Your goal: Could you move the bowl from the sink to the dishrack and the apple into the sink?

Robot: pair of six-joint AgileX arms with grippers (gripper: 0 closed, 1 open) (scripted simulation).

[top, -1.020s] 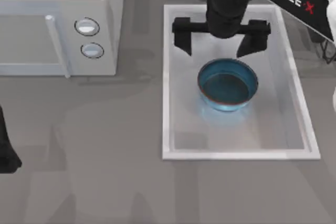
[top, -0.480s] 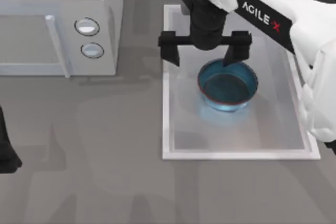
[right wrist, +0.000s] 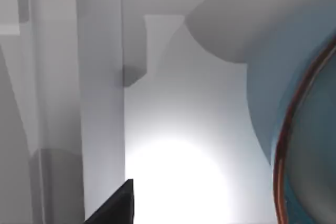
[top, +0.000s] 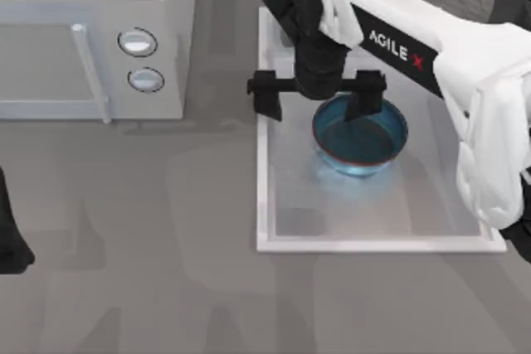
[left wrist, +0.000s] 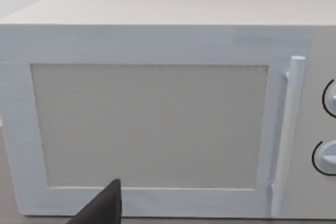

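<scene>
The blue bowl (top: 365, 143) with its reddish rim sits upright in the far half of the white sink (top: 262, 188). My right gripper (top: 316, 99) is open over the bowl's far-left rim. One of its fingers (top: 363, 104) is just inside the bowl and the other hangs over the sink's left rim. In the right wrist view the bowl (right wrist: 273, 98) is close by, above the white sink floor (right wrist: 173, 171). The apple and the dishrack are out of view. My left arm (top: 10, 234) stays parked at the table's left edge.
A white microwave (top: 91, 39) with two round knobs stands at the back left, and the left wrist view faces its door (left wrist: 149, 124). Bare grey tabletop (top: 149, 246) spreads in front of the microwave and left of the sink.
My right arm has swung left and toward the front. Its open gripper went from behind the bowl to straddling the bowl's far-left rim. The bowl and left arm stayed put.
</scene>
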